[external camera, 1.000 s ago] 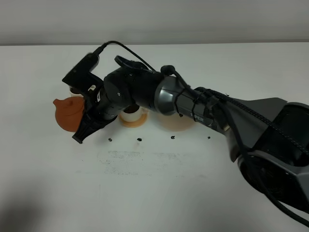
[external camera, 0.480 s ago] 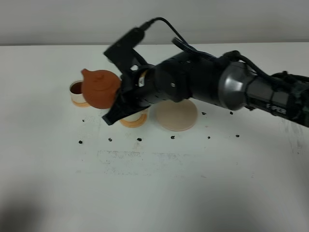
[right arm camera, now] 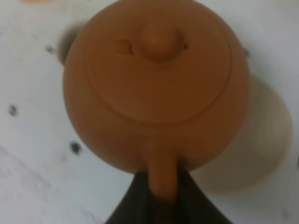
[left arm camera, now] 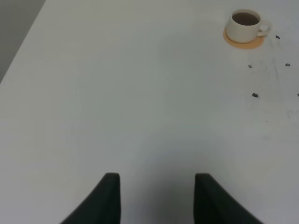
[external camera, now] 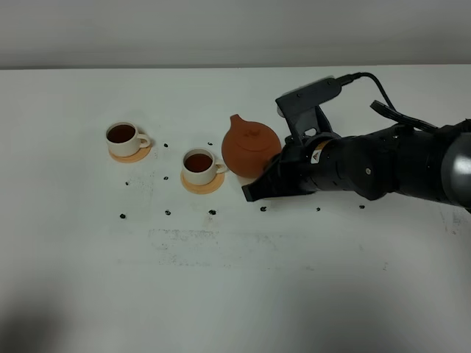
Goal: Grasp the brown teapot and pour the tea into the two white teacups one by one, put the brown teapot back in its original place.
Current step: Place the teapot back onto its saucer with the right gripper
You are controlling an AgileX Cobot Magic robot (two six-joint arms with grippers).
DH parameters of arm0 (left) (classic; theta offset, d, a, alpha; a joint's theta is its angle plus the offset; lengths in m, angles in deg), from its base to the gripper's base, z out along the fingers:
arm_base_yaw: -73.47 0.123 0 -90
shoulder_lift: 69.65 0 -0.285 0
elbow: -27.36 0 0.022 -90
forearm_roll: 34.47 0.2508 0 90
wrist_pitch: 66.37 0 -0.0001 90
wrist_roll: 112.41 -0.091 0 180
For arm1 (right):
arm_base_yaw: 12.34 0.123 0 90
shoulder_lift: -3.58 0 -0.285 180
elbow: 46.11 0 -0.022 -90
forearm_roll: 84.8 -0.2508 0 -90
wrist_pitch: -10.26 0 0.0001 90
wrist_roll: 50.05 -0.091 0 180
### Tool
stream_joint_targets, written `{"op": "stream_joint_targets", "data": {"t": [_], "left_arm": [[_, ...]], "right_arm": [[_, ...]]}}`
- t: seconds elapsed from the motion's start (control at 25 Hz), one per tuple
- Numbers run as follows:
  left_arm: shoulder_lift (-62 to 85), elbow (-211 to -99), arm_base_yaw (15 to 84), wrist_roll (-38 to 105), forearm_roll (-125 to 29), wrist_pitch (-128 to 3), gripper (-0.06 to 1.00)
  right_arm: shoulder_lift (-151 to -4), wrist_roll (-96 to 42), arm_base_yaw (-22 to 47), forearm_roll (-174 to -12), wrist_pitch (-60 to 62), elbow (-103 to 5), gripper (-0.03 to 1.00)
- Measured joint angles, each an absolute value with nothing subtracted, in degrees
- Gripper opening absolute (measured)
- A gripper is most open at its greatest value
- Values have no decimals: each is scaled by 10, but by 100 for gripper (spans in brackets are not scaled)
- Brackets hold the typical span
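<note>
Right gripper [right arm camera: 161, 196] is clamped on the loop handle of the brown teapot [external camera: 250, 145], which hangs upright just above the original place [right arm camera: 261, 140], a pale disc mostly hidden under it in the high view. Both white teacups [external camera: 199, 166] [external camera: 124, 135] hold dark tea on orange coasters [external camera: 202, 184], so pouring looks done; step in hand: return. Next move: lower pot centred on disc, then release. Nearer cup stands just beside the spout. Dark specks [external camera: 213, 212] dot the counter [external camera: 235, 279]. Left gripper [left arm camera: 156, 196] w/ jaws apart, idle.
</note>
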State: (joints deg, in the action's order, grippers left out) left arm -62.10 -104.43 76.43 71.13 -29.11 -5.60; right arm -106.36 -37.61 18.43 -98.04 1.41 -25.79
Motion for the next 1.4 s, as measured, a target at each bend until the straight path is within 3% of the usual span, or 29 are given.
{"op": "stream_joint_targets", "data": {"t": [1.04,1.16,1.4], "left_arm": [[-621,-1044,764,711,-291,-56,40],[-621,-1044,764,711,-291,-56,40],[-621,-1044,764,712,-291,-56,40]], "right_arm": [[-1139,-378,154,-989,91,-241,12],[-1139,-378,151,-989,91,-241,18],[-1139,-378,151,-984,103,-241,49]]}}
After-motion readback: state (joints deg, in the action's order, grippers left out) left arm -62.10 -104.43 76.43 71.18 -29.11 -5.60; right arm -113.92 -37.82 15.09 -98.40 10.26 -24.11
